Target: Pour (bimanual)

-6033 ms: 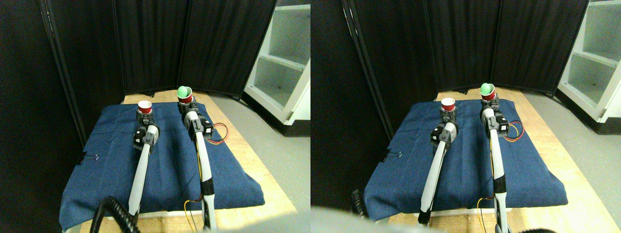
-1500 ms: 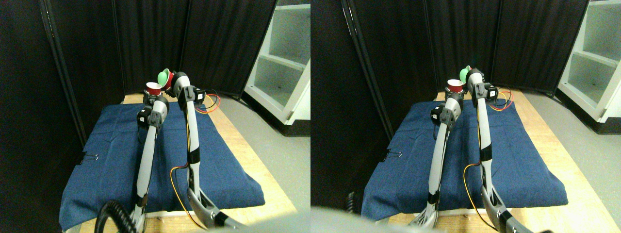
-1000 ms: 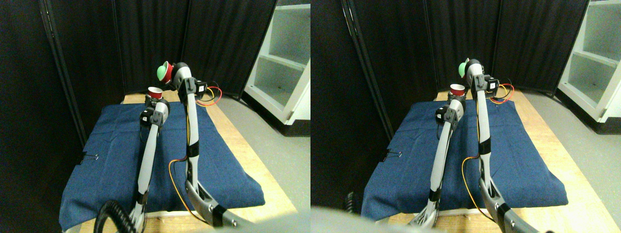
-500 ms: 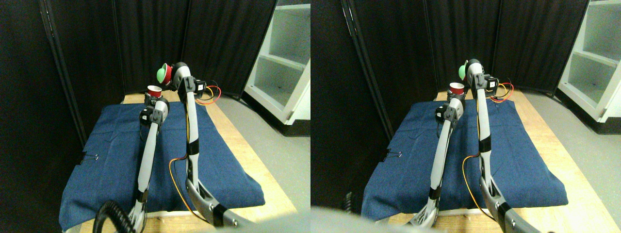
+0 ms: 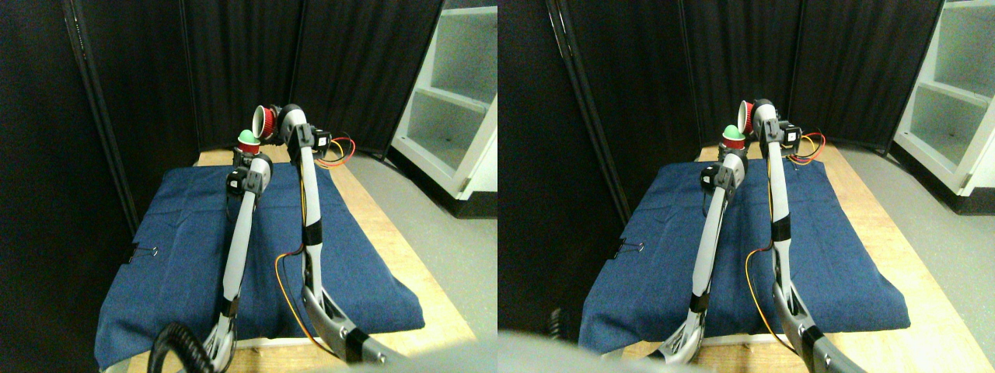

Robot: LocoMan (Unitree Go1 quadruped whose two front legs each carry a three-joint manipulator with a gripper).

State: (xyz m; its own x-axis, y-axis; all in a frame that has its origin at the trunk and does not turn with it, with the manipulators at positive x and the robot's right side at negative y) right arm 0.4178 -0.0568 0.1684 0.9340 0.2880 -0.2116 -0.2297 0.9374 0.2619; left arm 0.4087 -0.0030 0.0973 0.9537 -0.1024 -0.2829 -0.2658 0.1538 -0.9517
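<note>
green ball lands in the lower cup as the upper cup hangs tipped over it

the left gripper (image 5: 247, 158) is closed around the base of an upright red cup (image 5: 247, 145), and a green ball (image 5: 247, 136) sits in its mouth, raised above the blue cloth (image 5: 155, 256). the right gripper (image 5: 278, 129) clasps a second red cup (image 5: 265, 121), lying on its side with its long axis near level, white inside facing left and nothing visible in it. that tipped rim hangs just above and to the right of the ball, close but apart from the lower cup. the pour looks done; righting the right cup means rolling the wrist back and away rightward without brushing the filled cup beside it.
</note>
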